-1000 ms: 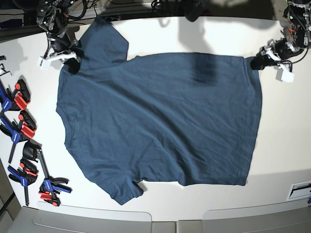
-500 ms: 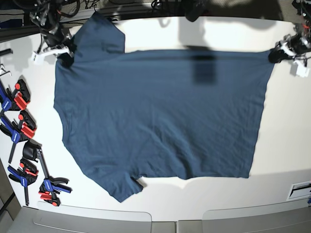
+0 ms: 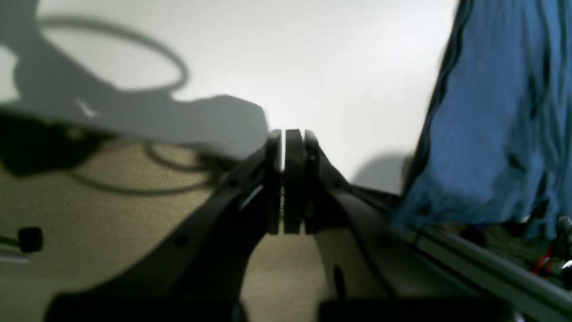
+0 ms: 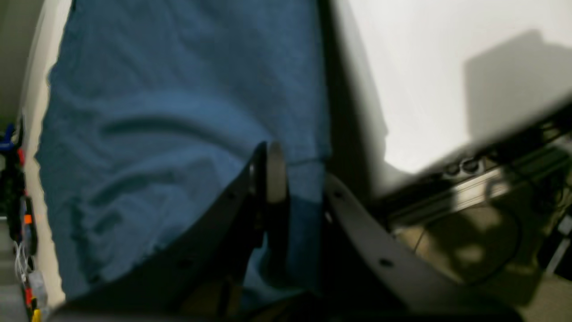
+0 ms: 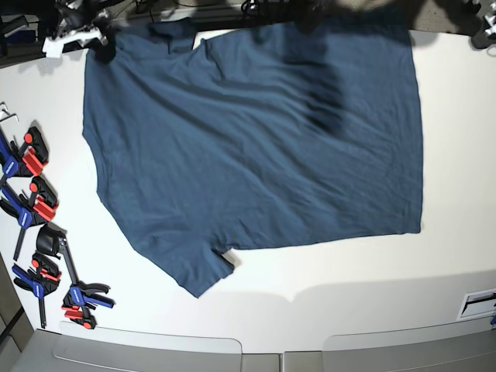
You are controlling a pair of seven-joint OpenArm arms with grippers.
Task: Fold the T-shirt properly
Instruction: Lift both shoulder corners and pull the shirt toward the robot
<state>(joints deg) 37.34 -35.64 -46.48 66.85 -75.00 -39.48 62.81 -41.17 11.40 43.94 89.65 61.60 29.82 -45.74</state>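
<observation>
The dark navy T-shirt (image 5: 256, 132) lies spread on the white table (image 5: 349, 287), its far edge up at the table's back edge. One sleeve points toward the near left. My right gripper (image 5: 99, 39) is at the far left corner, shut on the shirt's shoulder edge. In the right wrist view blue fabric (image 4: 156, 134) sits between the gripper's (image 4: 299, 197) jaws. My left gripper (image 5: 487, 37) is at the far right edge, apart from the hem corner. In the left wrist view it (image 3: 286, 179) is shut with no fabric in it, and the shirt (image 3: 491, 134) hangs to its right.
Several blue, red and black clamps (image 5: 35, 201) lie along the left table edge. A white label (image 5: 477, 302) sits at the near right. Cables and frame rails run behind the table's back edge (image 3: 469, 264).
The shirt has been dragged toward the far edge and lies flatter. Both grippers moved back and outward. The left gripper, earlier at the hem corner, is now apart from it.
</observation>
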